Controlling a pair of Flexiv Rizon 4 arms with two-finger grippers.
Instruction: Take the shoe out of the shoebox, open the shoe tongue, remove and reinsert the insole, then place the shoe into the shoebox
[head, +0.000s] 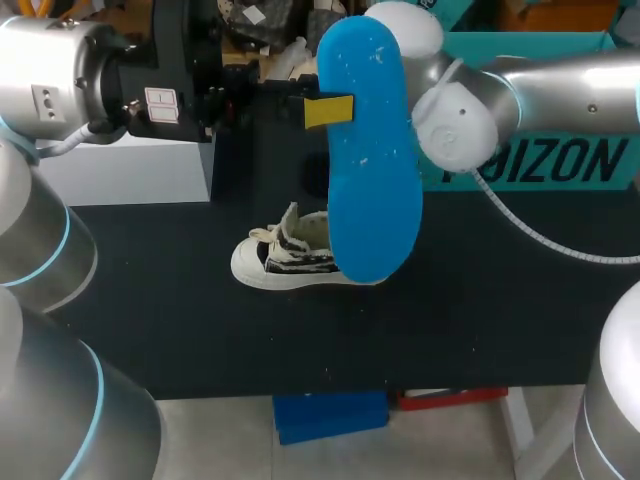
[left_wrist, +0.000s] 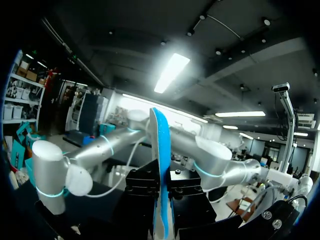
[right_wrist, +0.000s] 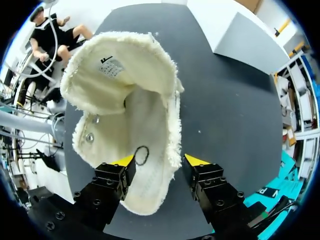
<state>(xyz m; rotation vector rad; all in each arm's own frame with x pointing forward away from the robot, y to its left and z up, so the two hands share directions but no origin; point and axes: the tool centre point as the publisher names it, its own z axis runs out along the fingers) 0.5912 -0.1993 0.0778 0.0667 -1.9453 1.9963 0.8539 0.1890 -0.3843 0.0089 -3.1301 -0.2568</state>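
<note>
A white box (head: 130, 170) is seen on the table (head: 180, 330), behind and to the left of the shoe (head: 288, 258). The left arm (head: 60, 65) is brought in from the left, high above the shoe. Its gripper (head: 325, 109) is closed on the long edge of the blue insole (head: 372, 170).

In the left wrist view the insole (left_wrist: 159, 135) is seen edge-on and upright, clamped between the black jaws of that gripper (left_wrist: 161, 182). It is held in the air above the shoe with its flat face turned to the head camera, so the right end of the shoe is hidden behind it.

The shoe, off-white with dark markings on its side, is set on its sole on the table with its tongue raised. The right arm (head: 530, 85) is brought in from the right, above the shoe, and its gripper is hidden in the head view.

In the right wrist view that gripper (right_wrist: 159, 162) is hung over the shoe (right_wrist: 130, 110), and the frayed opening is looked into from above. The jaws are spread with the near end of the shoe between them. One yellow tip is seen over the shoe's edge and the other just beside it over bare table (right_wrist: 230, 125), so nothing is gripped.
</note>
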